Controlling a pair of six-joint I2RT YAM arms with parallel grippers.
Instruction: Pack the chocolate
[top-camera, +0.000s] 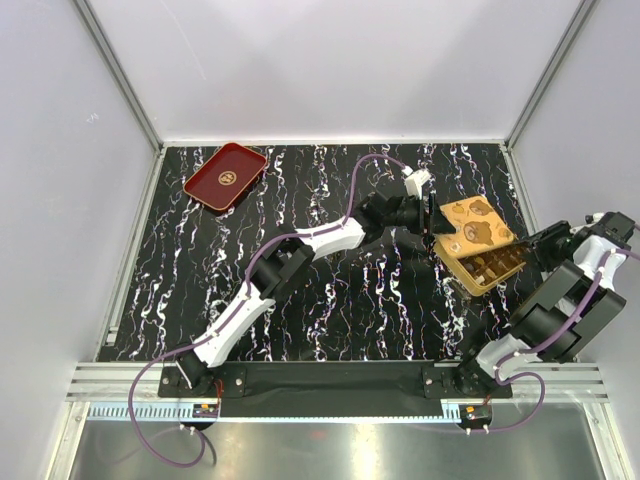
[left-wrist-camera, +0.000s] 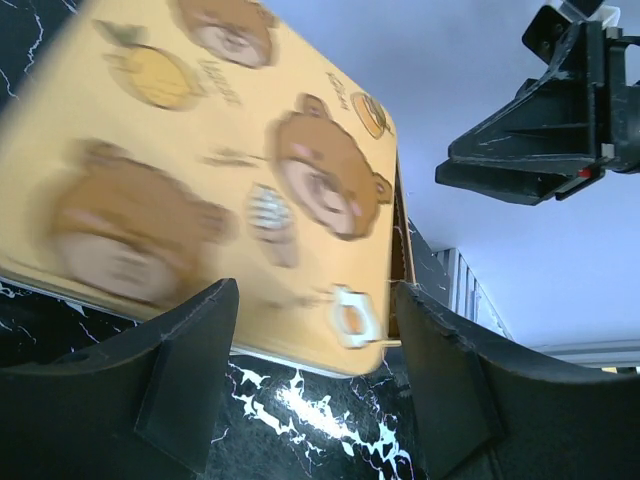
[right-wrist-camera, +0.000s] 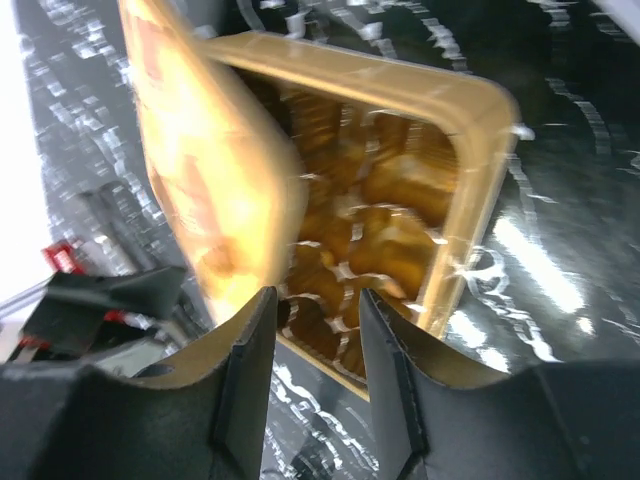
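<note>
1. Arms differed in pose: the left arm (top-camera: 300, 250) stretched in a long diagonal from its base across the marbled black table (top-camera: 380, 320) toward the right-hand side, while the right arm (top-camera: 560, 310) sat folded up tight at the table's right edge.
2. The left claw (left-wrist-camera: 315, 300) was spread wide. Its two dark fingers (left-wrist-camera: 190, 350) stood at the left edge of a yellow lid (left-wrist-camera: 200, 150) printed with bears, and no contact with the lid could be made out.
3. The right claw (right-wrist-camera: 317, 300) hung at the right rim of a gold box (right-wrist-camera: 480, 110), with only a narrow gap between its fingers. Whether they pinched the rim could not be told from the pictures.
4. In the left wrist view, the right claw showed as a dark shape up beyond the lid's far corner.
5. The gold box lay on the table's right half, between the two claws. The bear lid sat tilted over its far-left part, and the near-right part was uncovered.
6. The chocolate (top-camera: 495, 265) was inside the box, small brown pieces sitting in the gold compartments of the uncovered part. What lay under the lid was hidden.
7. A red tray (top-camera: 240, 160) rested near the table's far-left corner, well apart from the box and both claws.
</note>
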